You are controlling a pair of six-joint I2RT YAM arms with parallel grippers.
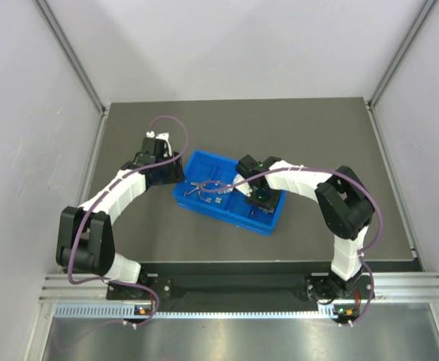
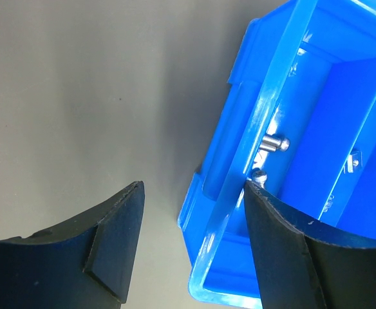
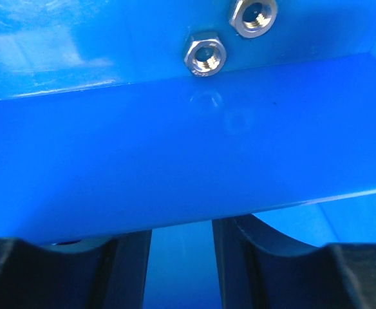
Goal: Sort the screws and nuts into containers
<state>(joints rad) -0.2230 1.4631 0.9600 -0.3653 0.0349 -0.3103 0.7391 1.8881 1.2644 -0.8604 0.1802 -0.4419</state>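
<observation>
Counts: one bright blue rectangular plastic tray [image 1: 212,213], two arms, two grippers. The tray sits on the dark grey table [image 1: 317,135]. Its long axis runs diagonally in the top view, far-left to near-right. Dividers split it into several compartments; the exact number is not readable from above.

Nuts: two silver hex metal nuts [image 3: 204,55] in the right wrist view, just beside each other and apart. Both lie flat on the tray floor, bores facing up at the camera. They are in the compartment beyond a blue divider wall [image 3: 175,148] that runs across that view.

Screws: two round-headed silver metal screws [image 2: 275,143] in the left wrist view, both inside the tray close to its end wall. The upper one lies flat, shaft across the view, head pointing away from the wall into the tray. Only the head of the lower one shows, so its axis is unreadable. One more small silver piece [image 2: 353,161] lies further in by a divider, kind unclear. The top view shows a cluster of silver bits [image 1: 208,188] mid-tray, too small to count.

Left gripper [image 2: 193,193]: at the tray's far-left end, jaws wide, straddling the end wall. The outer finger [image 2: 111,244] is over the table, clear of the wall; the inner finger [image 2: 284,251] is inside, at the rim. Not closed on the wall.

Right gripper [image 3: 181,251]: down in the tray's near-right half, jaws narrow, with blue showing through a slim gap. The divider hides the fingertips, so I cannot tell if anything is pinched.
</observation>
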